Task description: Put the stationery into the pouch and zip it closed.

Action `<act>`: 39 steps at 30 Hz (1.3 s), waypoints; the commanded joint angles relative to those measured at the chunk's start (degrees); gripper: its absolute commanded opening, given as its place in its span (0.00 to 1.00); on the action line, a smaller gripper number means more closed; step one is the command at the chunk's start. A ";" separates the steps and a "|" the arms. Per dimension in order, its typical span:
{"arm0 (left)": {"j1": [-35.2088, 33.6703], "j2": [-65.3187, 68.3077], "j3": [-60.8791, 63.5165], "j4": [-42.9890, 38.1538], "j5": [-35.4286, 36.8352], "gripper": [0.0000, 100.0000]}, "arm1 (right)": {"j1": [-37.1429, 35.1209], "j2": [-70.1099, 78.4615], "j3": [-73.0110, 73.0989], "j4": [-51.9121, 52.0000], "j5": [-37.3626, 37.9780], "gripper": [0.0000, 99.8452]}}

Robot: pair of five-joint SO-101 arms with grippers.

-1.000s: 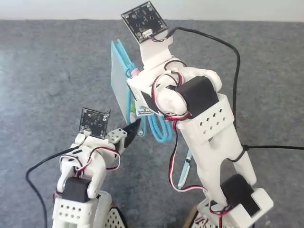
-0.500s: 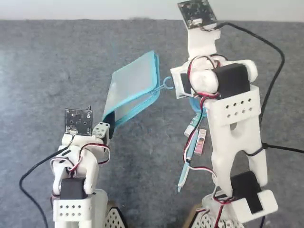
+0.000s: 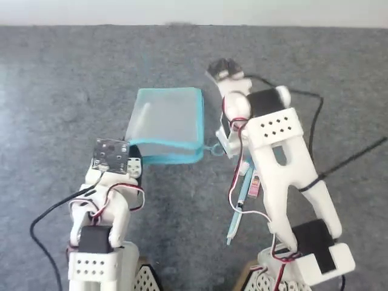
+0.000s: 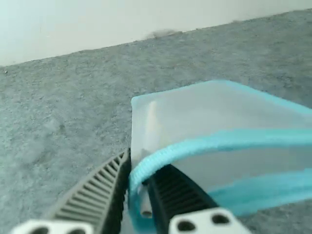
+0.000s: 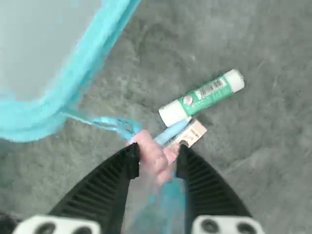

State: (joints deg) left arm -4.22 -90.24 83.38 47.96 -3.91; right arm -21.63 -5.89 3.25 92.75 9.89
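Note:
The translucent pouch (image 3: 170, 121) with its cyan zipper edge is held above the grey mat. My left gripper (image 3: 137, 162) is shut on the pouch's near corner, its fingers (image 4: 105, 192) clamping the cyan edge (image 4: 195, 146). At the opposite corner my right gripper (image 5: 156, 156) is partly open around a pink piece at the end of the cyan zipper pull (image 5: 114, 124) (image 3: 212, 147). Just beyond it lie a green and white glue stick (image 5: 202, 97) and a small beige eraser (image 5: 192, 132) (image 3: 254, 185). A light blue pen (image 3: 239, 209) lies under the right arm.
The grey mat (image 3: 60, 91) reaches to a pale wall at the back. Both arm bases (image 3: 94, 267) stand at the near edge, with cables (image 3: 45, 212) trailing beside them. Open mat lies left of the pouch and behind it.
The pouch, held up on edge between both grippers, has come down flatter, still held above the mat. The right arm swung right and lowered; the left arm moved slightly left.

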 commanded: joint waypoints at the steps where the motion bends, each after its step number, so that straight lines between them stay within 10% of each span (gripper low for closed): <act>1: 0.00 -0.88 -3.82 -0.18 -0.88 0.01 | 1.63 -5.67 5.98 -7.34 0.44 0.18; 13: -1.93 1.49 -2.59 -2.81 0.79 0.01 | 5.76 -26.86 26.99 -11.03 -3.34 0.17; 39: -2.46 3.43 0.57 -5.98 0.62 0.01 | 7.60 4.97 36.48 -29.23 -11.34 0.17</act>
State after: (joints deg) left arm -6.24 -87.08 84.35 44.35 -4.00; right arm -14.24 -1.58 40.26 65.05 -0.66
